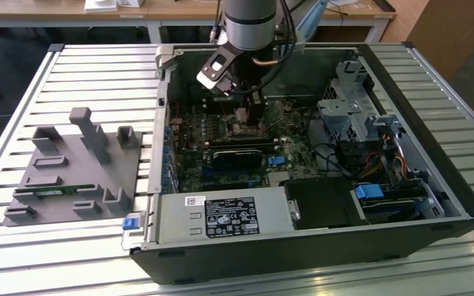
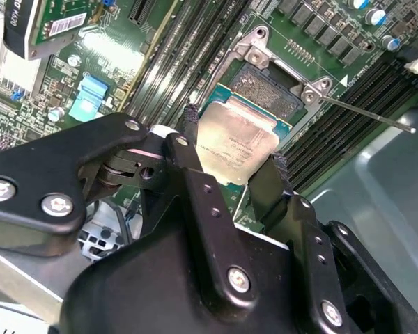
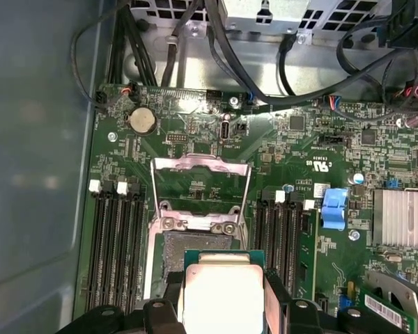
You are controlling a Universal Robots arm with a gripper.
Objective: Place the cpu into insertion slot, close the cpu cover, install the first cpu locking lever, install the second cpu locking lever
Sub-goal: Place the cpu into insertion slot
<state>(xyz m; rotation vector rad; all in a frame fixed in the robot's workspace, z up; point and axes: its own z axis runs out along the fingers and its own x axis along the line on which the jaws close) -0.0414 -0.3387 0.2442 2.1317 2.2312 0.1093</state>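
Dull metal cpu (image 2: 237,142), shiny metal cpu cover (image 3: 202,163), matt black jaws, green circuit board (image 3: 299,149)

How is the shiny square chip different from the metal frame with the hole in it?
The cpu is a solid plate; the cpu cover is a frame with a big window showing green board. The cpu is gripped in the end effector, close to the insertion slot; the cpu cover is hinged to the green board, swung open. Both are silvery and squarish.

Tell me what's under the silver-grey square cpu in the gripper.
The square, pale-rimmed insertion slot: a dark strip of it shows beyond the flat silver-grey cpu; the rest is covered by that chip, held in the black gripper.
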